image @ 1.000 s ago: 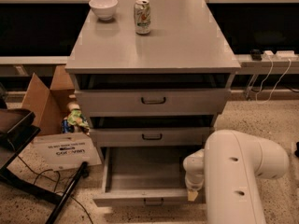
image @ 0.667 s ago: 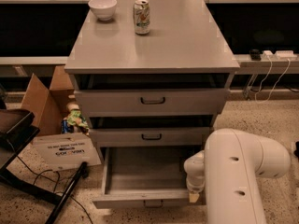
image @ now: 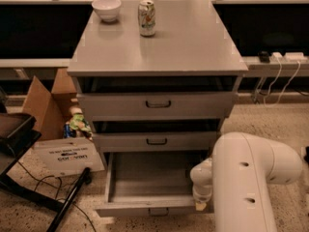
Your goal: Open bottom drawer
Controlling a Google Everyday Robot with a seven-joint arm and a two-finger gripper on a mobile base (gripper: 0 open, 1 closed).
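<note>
The bottom drawer (image: 145,182) of the grey cabinet (image: 154,42) stands pulled out, showing its plain grey shallow tray. Its slim front panel (image: 140,209) with a small dark bar handle (image: 158,211) is at the lower edge of the camera view. My white arm (image: 251,182) comes in from the lower right. My gripper (image: 202,201) is at the right end of the drawer's front panel, pointing down; the arm hides most of it. The two drawers above are pushed in.
A white bowl (image: 106,7) and a drink can (image: 146,17) stand on the cabinet top. A cardboard box (image: 46,103) and a white sign (image: 65,156) lie left of the cabinet. A black chair base (image: 29,182) and cables are at the lower left. A power strip (image: 280,57) sits at the right.
</note>
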